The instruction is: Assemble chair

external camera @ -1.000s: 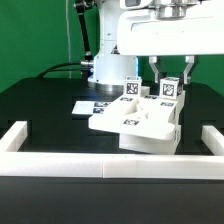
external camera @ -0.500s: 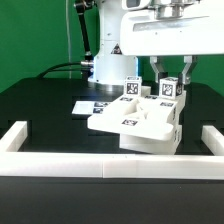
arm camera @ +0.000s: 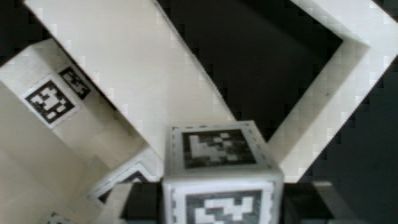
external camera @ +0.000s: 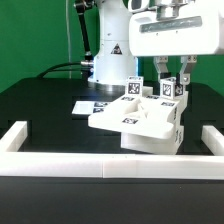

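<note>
Right of centre in the exterior view, our gripper (external camera: 171, 76) is clenched on a tagged leg (external camera: 169, 90) atop the chair (external camera: 138, 122); a tilted leg could jam or topple it.

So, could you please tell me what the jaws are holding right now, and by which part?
The gripper is shut on the top end of an upright square leg of the chair.

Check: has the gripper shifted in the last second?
No. The gripper has stayed in the same spot, judged against the robot base; jaws shut on the chair leg.
</note>
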`<control>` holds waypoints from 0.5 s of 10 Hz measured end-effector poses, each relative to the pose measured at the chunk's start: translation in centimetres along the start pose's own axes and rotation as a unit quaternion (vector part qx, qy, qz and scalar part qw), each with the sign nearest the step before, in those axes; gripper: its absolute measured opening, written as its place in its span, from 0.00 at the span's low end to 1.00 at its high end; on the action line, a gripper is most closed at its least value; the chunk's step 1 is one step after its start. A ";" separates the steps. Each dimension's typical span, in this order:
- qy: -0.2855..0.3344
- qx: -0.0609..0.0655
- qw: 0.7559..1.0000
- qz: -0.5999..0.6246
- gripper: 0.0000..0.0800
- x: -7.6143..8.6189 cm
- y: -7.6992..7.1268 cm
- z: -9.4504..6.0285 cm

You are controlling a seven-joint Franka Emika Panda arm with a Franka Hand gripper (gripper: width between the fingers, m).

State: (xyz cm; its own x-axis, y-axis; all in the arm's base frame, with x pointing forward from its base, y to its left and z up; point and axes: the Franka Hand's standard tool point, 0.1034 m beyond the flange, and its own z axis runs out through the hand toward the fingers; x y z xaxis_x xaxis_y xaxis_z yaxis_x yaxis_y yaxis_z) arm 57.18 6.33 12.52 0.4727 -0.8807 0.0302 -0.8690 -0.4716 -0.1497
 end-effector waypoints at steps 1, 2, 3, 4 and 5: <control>0.000 0.000 1.000 0.028 0.36 -0.1 0.0 0.0; 0.000 0.000 0.998 0.056 0.36 -0.1 -0.1 0.0; -0.001 0.000 0.997 0.080 0.36 -0.2 -0.1 0.0; -0.001 0.001 0.995 0.104 0.36 -0.2 -0.1 0.0; -0.001 0.003 0.993 0.122 0.36 -0.2 -0.2 0.0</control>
State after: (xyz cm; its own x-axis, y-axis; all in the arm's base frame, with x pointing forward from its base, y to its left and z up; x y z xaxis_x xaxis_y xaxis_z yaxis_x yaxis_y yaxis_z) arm 57.26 6.64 12.51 0.2484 -0.9686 -0.0102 -0.9568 -0.2437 -0.1586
